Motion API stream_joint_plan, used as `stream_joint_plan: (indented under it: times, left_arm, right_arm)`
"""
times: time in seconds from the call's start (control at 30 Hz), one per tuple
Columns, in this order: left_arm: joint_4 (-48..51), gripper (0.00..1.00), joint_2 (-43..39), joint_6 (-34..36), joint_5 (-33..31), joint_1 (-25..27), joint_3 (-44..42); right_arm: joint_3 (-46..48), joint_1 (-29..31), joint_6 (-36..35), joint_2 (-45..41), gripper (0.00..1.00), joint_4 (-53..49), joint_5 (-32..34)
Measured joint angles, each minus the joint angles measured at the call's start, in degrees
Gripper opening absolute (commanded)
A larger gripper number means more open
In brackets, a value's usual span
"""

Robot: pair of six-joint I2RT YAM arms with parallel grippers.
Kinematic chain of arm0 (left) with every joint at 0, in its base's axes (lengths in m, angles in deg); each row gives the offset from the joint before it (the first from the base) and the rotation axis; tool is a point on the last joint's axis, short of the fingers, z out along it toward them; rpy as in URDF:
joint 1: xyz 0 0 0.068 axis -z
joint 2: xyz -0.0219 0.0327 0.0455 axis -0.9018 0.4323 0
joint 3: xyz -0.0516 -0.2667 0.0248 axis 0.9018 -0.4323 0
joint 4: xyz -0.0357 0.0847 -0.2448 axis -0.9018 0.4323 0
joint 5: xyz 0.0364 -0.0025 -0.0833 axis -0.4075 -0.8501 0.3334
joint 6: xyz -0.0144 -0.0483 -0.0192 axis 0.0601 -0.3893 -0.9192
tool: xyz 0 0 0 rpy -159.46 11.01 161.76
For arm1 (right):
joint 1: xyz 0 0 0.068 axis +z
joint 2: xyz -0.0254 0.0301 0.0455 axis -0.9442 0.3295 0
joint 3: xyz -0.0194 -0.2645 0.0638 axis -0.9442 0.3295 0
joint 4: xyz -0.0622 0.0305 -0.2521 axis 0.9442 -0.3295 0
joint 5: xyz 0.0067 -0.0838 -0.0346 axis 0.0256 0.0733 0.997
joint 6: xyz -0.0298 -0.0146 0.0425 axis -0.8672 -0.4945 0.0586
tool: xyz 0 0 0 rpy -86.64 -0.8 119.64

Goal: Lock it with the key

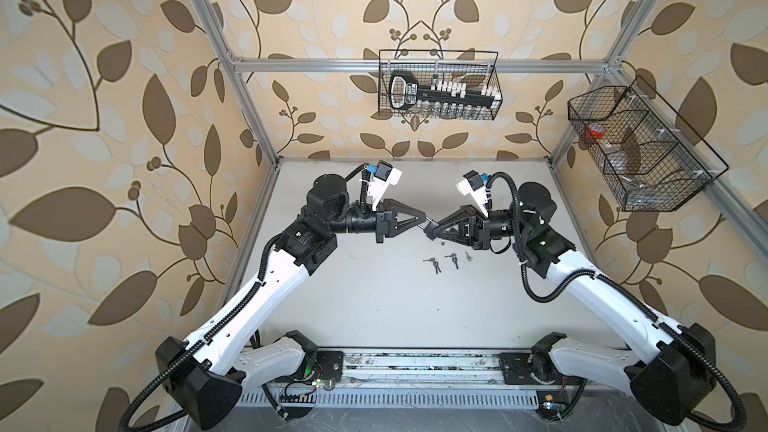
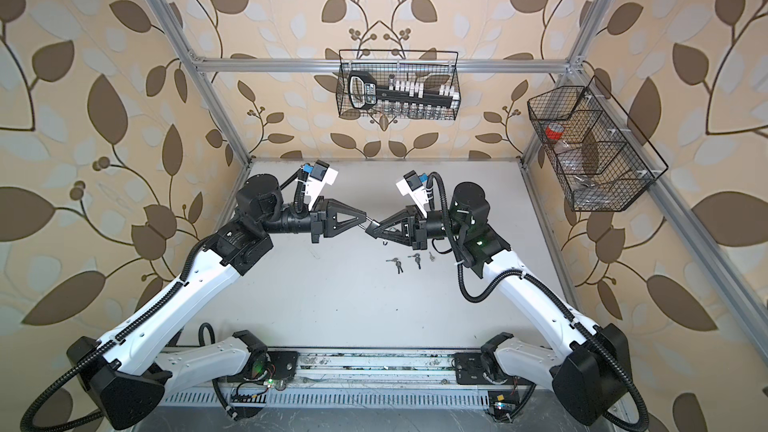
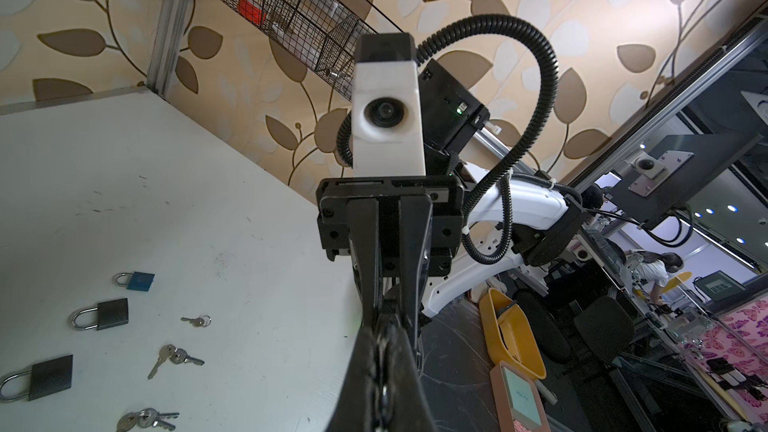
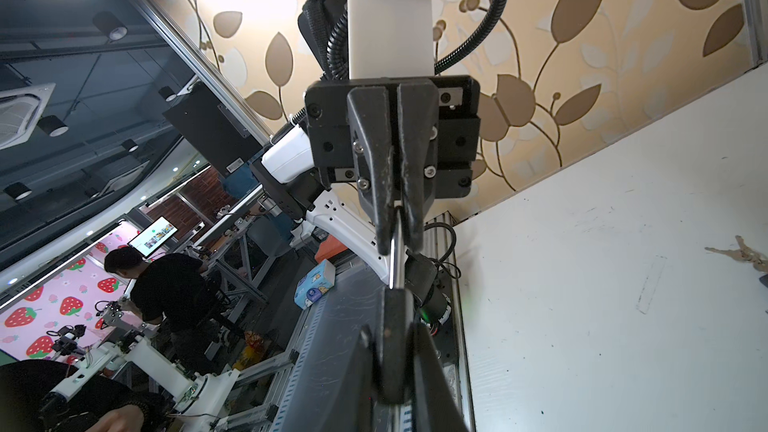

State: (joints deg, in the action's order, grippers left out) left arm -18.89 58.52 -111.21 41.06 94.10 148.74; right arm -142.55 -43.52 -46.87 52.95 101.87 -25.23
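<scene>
Silver loose keys [image 1: 433,263] lie on the white table [image 1: 374,305] nearest me; just beyond, above them, my left pincer [image 1: 423,222] pinches a thin silver shank [image 4: 395,251] meeting the dark padlock [image 4: 395,315] clamped in my right pincer [image 1: 429,231].

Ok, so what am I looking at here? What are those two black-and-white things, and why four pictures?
Those are robot arms, a left arm and a right arm, mounted at the edge of a table. Two pictures look down from overhead and are nearly identical. The other two come from a small camera on each arm's wrist. On the table lie loose keys and, in the left wrist view, three padlocks. The arms meet tip to tip above the table. The left fingers are shut on a thin metal piece, and its other end sits in the right fingers, also shut. I can't tell whether it is a key or a lock's loop.
</scene>
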Motion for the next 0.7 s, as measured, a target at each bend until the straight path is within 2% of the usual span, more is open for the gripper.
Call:
stream_joint_plan:
  times: [0.5, 0.7]
  left_arm:
    - [-2.43, 0.0, 1.44, 0.15, 0.59, 0.74, -0.39]
    - [-4.52, 0.0, 1.57, -0.11, -1.33, 1.51, -1.86]
  right_arm:
    - [0.0, -0.24, -0.13, 0.28, 0.0, -0.04, 0.87]
    - [-0.02, -0.28, -4.39, -0.15, 0.0, -2.99, 3.67]
